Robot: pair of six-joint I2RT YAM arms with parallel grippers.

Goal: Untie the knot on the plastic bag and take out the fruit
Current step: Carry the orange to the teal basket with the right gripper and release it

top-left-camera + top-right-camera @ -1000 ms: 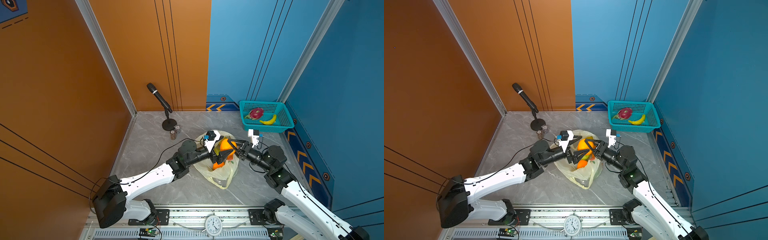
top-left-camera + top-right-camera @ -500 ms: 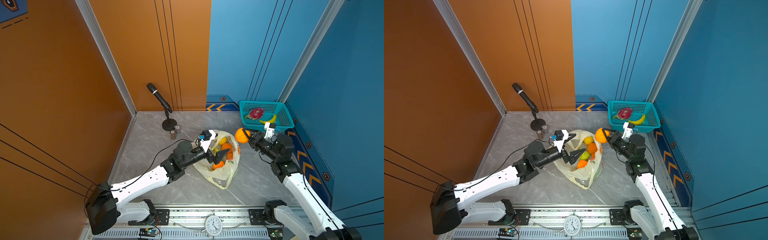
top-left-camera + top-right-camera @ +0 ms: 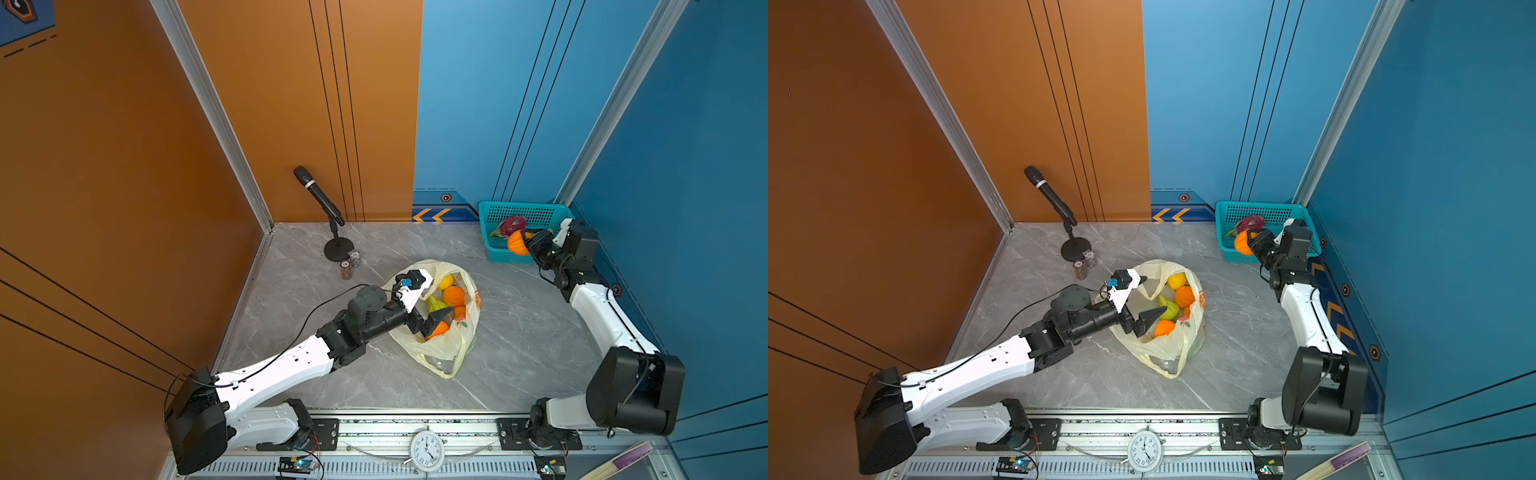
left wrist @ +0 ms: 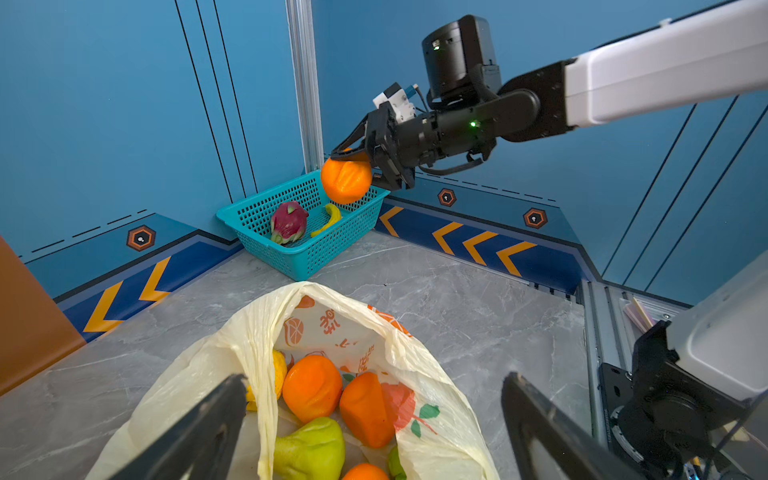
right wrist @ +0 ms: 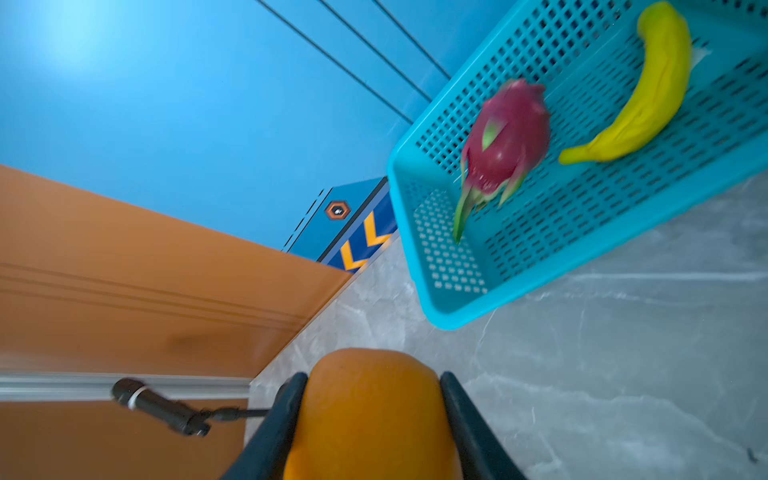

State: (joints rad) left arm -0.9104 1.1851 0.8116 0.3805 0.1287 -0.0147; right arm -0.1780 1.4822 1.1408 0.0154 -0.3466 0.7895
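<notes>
Near the far left corner of the grey marbled surface [image 3: 519, 332] a black microphone [image 3: 318, 195] leans on a round stand, with two small jars [image 3: 349, 264] just beside the base.

Toward the middle lies the plastic bag [image 3: 446, 353], its mouth spread wide and its handle strips trailing toward the near edge. Inside it sits the fruit [image 3: 454, 296]: oranges, a yellow one and green-yellow ones. The left end effector [image 4: 375, 377] hangs over the bag's opening with its jaws spread wide, holding nothing.

At the far right corner stands a teal basket [image 3: 523, 212], holding a pink dragon fruit [image 3: 513, 225] and a yellow banana [image 4: 328, 218]. The right end effector [image 5: 372, 378] is clamped on an orange [image 4: 345, 180], lifted in the air at the basket's near side. Whether the orange is over the rim or just short of it I cannot tell.
</notes>
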